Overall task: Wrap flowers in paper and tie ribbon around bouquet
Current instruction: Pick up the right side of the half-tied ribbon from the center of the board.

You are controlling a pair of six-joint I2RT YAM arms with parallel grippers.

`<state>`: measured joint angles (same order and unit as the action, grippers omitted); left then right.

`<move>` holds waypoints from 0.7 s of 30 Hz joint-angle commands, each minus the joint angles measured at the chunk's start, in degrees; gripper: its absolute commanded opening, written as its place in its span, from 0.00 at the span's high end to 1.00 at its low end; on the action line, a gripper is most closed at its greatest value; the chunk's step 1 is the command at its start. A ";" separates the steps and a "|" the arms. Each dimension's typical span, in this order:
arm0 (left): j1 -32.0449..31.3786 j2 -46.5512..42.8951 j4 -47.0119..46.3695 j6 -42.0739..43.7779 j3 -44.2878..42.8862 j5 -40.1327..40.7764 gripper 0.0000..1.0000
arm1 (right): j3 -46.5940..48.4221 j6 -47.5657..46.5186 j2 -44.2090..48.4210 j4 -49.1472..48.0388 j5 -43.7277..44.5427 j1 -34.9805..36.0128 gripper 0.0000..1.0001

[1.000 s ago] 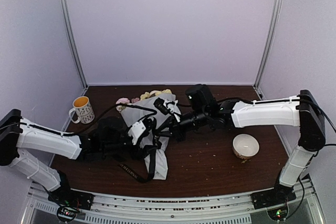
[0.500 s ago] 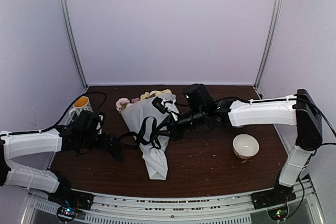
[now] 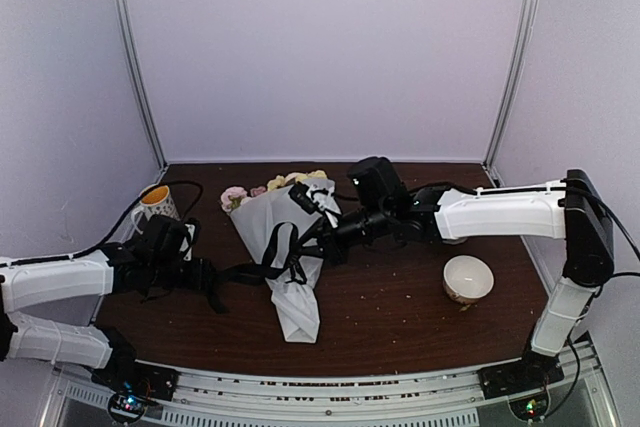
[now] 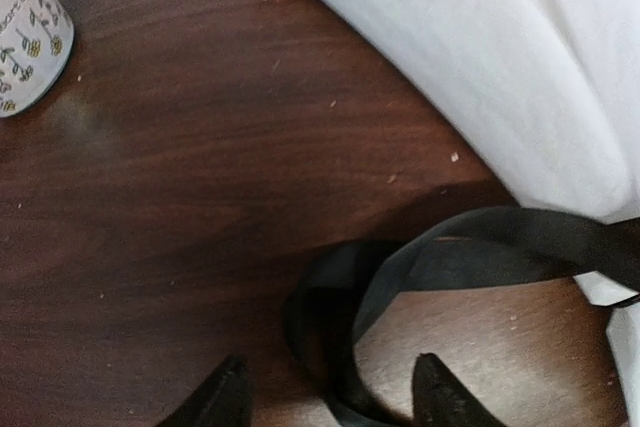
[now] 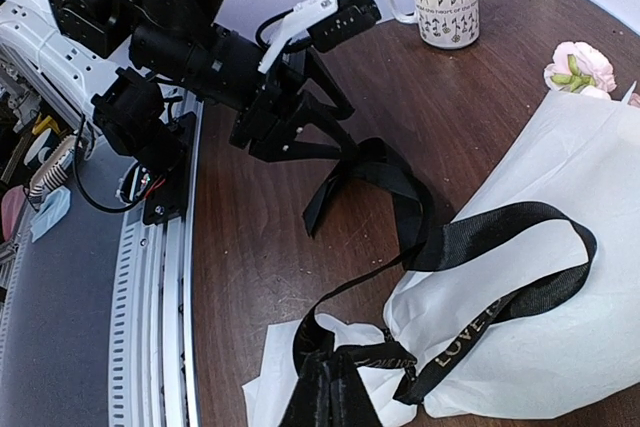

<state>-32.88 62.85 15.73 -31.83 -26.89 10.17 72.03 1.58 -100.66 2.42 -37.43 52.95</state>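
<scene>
The overhead view gives us the whole layout. The bouquet [image 3: 285, 247] lies in the middle of the bench [image 3: 400, 317], with its flowers [image 3: 275, 184] toward 11 o'clock and its narrow tail toward 6 o'clock. A mug [image 3: 157, 203] stands out at 10 o'clock and a bowl [image 3: 467, 277] at 4 o'clock. The right end effector [image 3: 312, 243] reaches in over the cone's middle from 3 o'clock. The left end effector [image 3: 212, 285] sits apart from the cone, at its 9 o'clock. From up there we cannot read either grip.

The wrist cameras show more. In the left wrist view the left end effector is released, its two fingertips standing apart. A loop of the ribbon [image 4: 470, 252] lies on the bench between them, though we cannot tell whether it touches either tip. The paper [image 4: 500, 67] lies at 1 o'clock of the tips, and the ribbon runs off toward 3 o'clock to the paper's edge.

The right wrist view shows what the overhead cannot. The ribbon arches in a wide loop over the paper, pale lettering along it. Its strands gather at the bottom edge of the picture, where the right end effector is clenched on them. One strand trails away toward 11 o'clock, to the left end effector's fingers.
</scene>
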 commanded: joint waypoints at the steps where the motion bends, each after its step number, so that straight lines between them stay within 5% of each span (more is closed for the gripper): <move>1: -0.72 -4.79 -5.17 7.80 -1.71 -3.09 0.47 | 2.52 0.36 -0.96 1.17 0.16 -0.26 1.00; 5: -0.52 -5.78 -3.06 8.04 -2.10 1.11 0.44 | 2.35 0.35 -0.86 1.24 0.36 -0.25 1.00; 11: -0.54 2.68 0.91 9.31 -4.25 -4.89 0.77 | 2.85 0.59 -1.24 1.61 0.23 -0.30 1.00; 21: -0.50 10.95 0.80 7.69 -5.22 -5.31 0.68 | 2.44 0.57 -1.40 1.85 0.18 -0.29 1.00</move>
<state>-33.43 72.88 17.50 -23.94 -30.59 4.75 72.97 1.80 -101.51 4.05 -37.43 52.95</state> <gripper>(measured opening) 0.329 0.008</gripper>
